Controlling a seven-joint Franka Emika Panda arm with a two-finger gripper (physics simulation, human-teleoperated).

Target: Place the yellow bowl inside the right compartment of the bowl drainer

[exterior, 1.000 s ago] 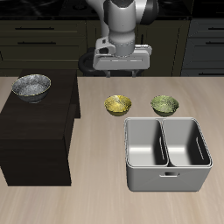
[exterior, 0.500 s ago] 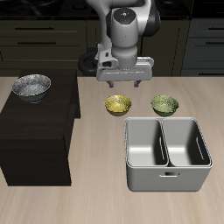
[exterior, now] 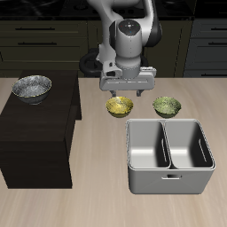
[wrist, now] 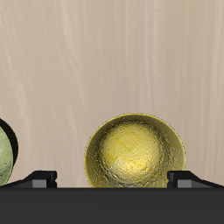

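Observation:
The yellow bowl (exterior: 120, 106) sits upright on the table just behind the bowl drainer (exterior: 168, 182), a grey tub with two wells. Both wells are empty; the right compartment (exterior: 188, 144) is the one on the green bowl's side. My gripper (exterior: 125, 92) hangs open a little above the yellow bowl, slightly toward the back of it. In the wrist view the yellow bowl (wrist: 134, 150) lies between my two fingertips (wrist: 40, 178), and my gripper (wrist: 112, 180) holds nothing.
A green bowl (exterior: 167, 106) stands beside the yellow one, and its rim (wrist: 3, 157) shows in the wrist view. A silver metal bowl (exterior: 32, 87) rests on a dark low cabinet (exterior: 35, 142) next to the drainer. Dark kitchen cupboards line the back.
My gripper has come down and forward toward the yellow bowl, staying open. The bowls and the drainer have not moved.

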